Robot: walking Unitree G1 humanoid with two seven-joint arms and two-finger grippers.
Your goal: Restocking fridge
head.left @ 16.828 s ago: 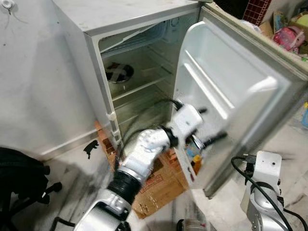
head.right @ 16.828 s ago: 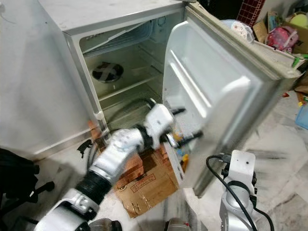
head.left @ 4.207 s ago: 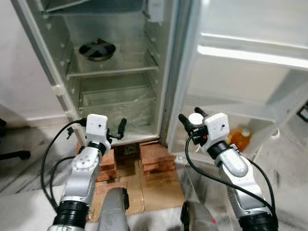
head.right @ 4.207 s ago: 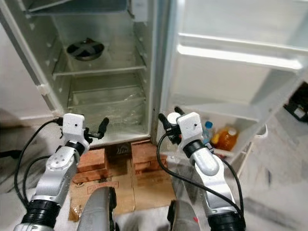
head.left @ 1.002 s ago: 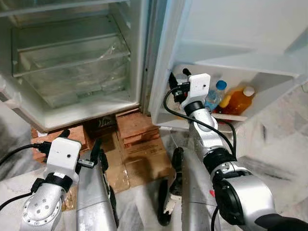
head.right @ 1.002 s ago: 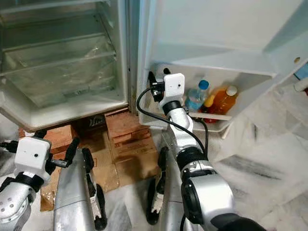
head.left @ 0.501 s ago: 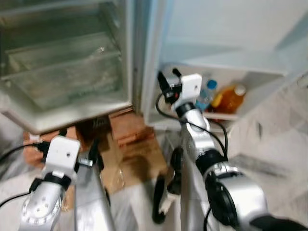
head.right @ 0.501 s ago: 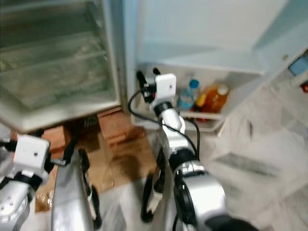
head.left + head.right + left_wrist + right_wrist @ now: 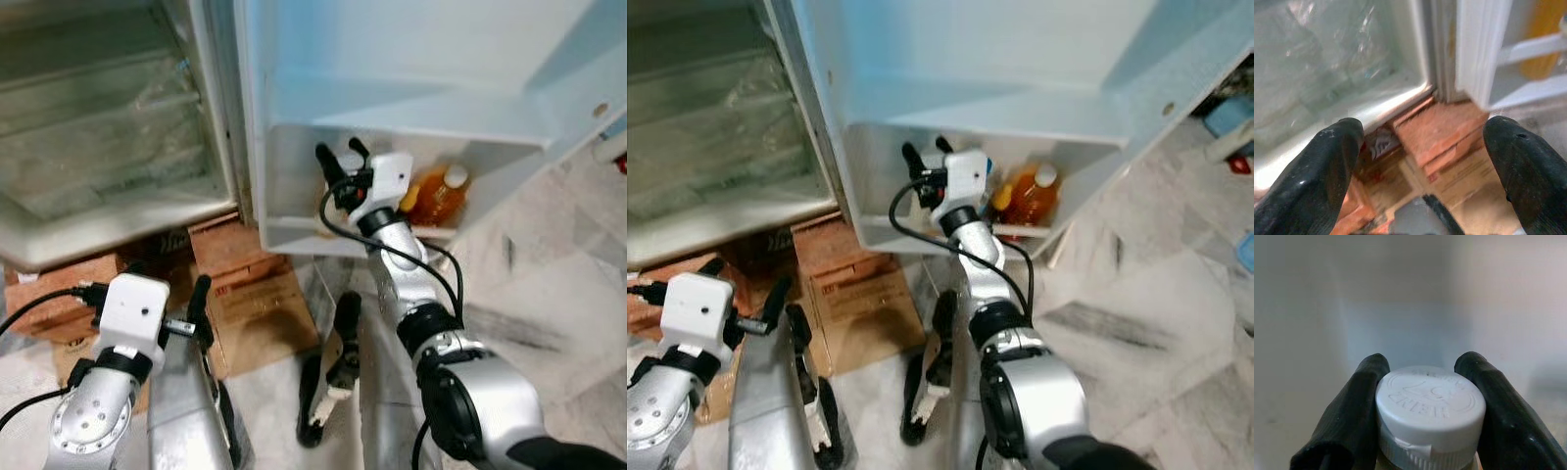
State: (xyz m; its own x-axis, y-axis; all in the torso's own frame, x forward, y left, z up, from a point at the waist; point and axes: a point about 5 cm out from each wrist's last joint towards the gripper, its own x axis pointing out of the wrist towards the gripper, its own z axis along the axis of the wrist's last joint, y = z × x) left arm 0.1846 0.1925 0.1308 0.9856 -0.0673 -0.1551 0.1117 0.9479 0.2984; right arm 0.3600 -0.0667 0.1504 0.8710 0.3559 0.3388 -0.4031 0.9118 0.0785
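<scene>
Right wrist view: a bottle's white screw cap (image 9: pixel 1430 404) sits pinched between the right end effector's (image 9: pixel 338 168) two black fingers (image 9: pixel 1347 431), so the hold is at the neck, just under the cap. The bottle probably hangs heavy if full, and its ribbed cap is stiff but likely slick; gripping lower on the body would seem steadier. It is held over the fridge door's bottom shelf (image 9: pixel 294 235), beside an orange juice bottle (image 9: pixel 436 196). The left end effector (image 9: pixel 1420 161) hangs released above bricks (image 9: pixel 1442 132) under the fridge.
</scene>
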